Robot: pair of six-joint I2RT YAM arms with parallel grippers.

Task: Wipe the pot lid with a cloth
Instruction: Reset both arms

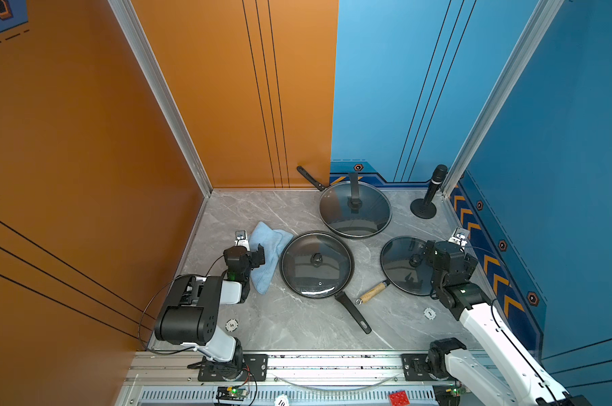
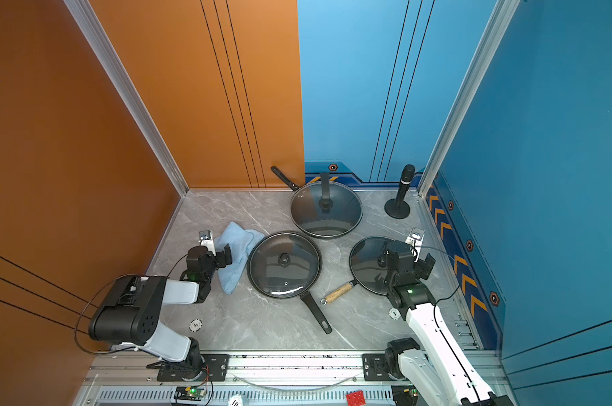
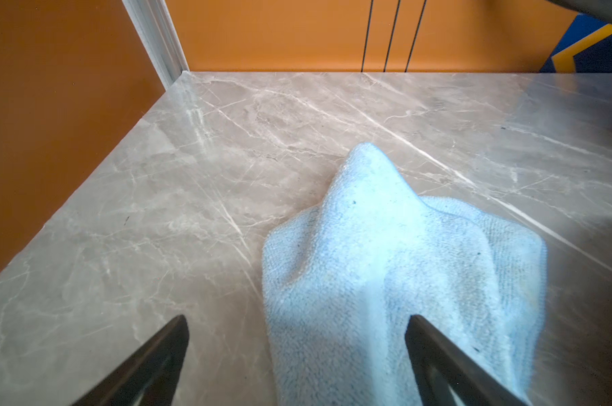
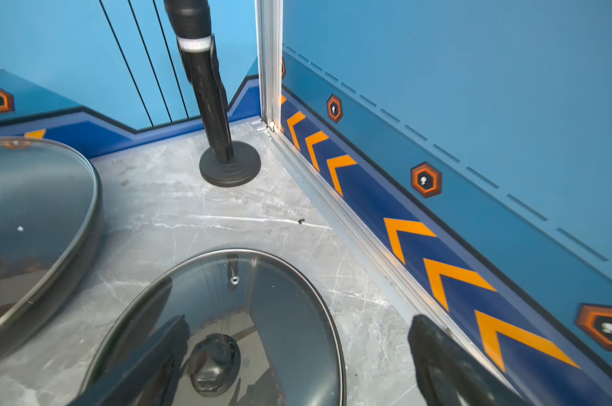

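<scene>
The cloth (image 1: 267,256), light blue and loosely folded, is noted lying on the grey marbled table (image 1: 297,327), toward the left side and just beside the rim of the middle lidded pan (image 1: 316,265). The left gripper (image 1: 251,246) is positioned low over the cloth's left edge, its jaws spread wide and nothing clamped. In the left wrist view the cloth (image 3: 385,263) is seen running between and beyond the jaws of the left gripper (image 3: 297,321). One of the fingers (image 3: 438,351) is placed over the fabric and the other over bare table. Whether the fabric is actually touched cannot be told. The right gripper (image 1: 443,244) is likewise recorded with jaws wide apart and empty, poised above the right-hand glass lid (image 1: 401,270). In the right wrist view the lid's knob (image 4: 213,363) is seen below, nearer one finger than the other. The cloth is well apart from the right gripper, with the middle lidded pan lying between them. A third lidded pan (image 1: 355,211) and a black microphone (image 1: 431,193) are observed at the rear of the table.
</scene>
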